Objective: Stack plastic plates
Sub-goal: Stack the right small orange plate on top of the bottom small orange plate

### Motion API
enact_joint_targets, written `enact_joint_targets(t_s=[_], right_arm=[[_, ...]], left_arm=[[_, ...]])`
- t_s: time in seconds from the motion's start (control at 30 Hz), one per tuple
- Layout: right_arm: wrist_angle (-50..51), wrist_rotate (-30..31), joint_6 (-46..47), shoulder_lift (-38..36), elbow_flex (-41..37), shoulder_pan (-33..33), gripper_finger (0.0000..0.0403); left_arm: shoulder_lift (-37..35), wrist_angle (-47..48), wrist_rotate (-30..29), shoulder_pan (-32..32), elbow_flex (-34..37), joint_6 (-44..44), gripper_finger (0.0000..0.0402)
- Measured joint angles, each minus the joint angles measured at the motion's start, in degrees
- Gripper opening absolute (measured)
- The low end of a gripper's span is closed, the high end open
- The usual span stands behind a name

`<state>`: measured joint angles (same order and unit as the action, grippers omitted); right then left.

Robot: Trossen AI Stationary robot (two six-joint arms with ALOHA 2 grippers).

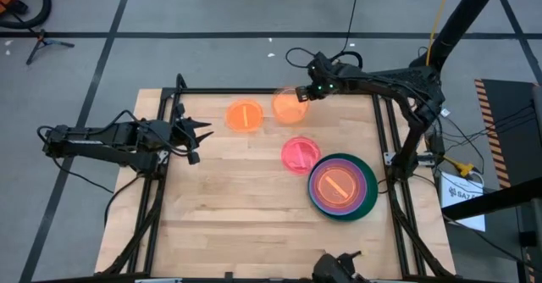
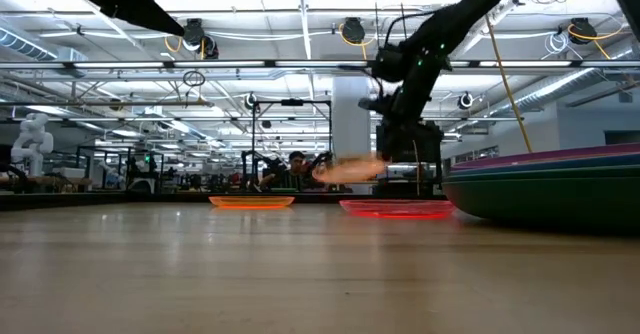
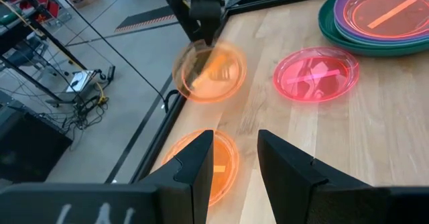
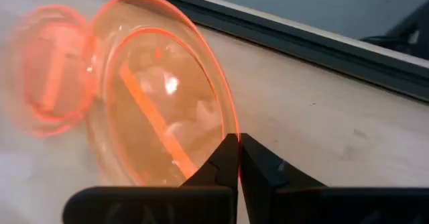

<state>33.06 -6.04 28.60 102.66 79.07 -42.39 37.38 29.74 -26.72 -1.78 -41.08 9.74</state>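
Note:
My right gripper (image 1: 305, 93) is at the table's far edge, shut on a small translucent orange plate (image 1: 290, 107), which is off the wood in the low view (image 2: 350, 169). A second orange plate (image 1: 244, 115) lies flat to its left. A pink plate (image 1: 300, 154) lies flat nearer the middle. The stack (image 1: 343, 187) sits at the right: a dark green plate at the bottom, a purple one above it, and a translucent orange-pink plate on top. My left gripper (image 1: 199, 135) hovers open at the table's left side, to the left of the second orange plate (image 3: 224, 174). My right gripper (image 4: 239, 140) pinches the orange plate's rim (image 4: 224, 110) between its two fingertips, on the edge facing the table's far right. The plate is lifted clear of the table and tilted, reaching out from the fingers toward the second orange plate (image 4: 50, 70).
A black metal frame (image 1: 254, 91) runs along the table's far edge and down both sides, close behind the held plate. Bare wood (image 1: 237, 207) covers the near and left parts of the table. People and equipment show in the room beyond.

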Motion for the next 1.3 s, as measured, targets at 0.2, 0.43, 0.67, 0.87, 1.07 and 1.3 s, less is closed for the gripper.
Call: enact_joint_targets(t_s=[0.2, 0.43, 0.67, 0.87, 1.07, 1.3], right_arm=[[3.2, -9.1, -4.8, -7.0, 0.0, 3.6, 0.0], [17.4, -12.5, -6.3, -14.4, 0.0, 14.5, 0.0], [31.1, -11.0, -1.0, -17.6, 0.0, 28.7, 0.0], [35.8, -8.7, 2.1, -17.9, 0.0, 37.8, 0.0], [37.4, -4.4, 2.4, -17.9, 0.0, 40.6, 0.0], [39.0, -1.2, 2.2, -22.0, -3.2, 41.0, 0.0]], left_arm=[[0.0, 0.0, 0.0, 0.0, 0.0, 0.0, 0.0124], [0.0, 0.0, 0.0, 0.0, 0.0, -0.1, 0.0124], [0.0, 0.0, 0.0, 0.0, 0.0, -0.9, 0.0124], [0.0, 0.0, 0.0, 0.0, 0.0, -1.1, 0.0124], [0.0, 0.0, 0.0, 0.0, 0.0, -1.1, 0.0124], [0.0, 0.0, 0.0, 0.0, 0.0, -1.3, 0.0124]])
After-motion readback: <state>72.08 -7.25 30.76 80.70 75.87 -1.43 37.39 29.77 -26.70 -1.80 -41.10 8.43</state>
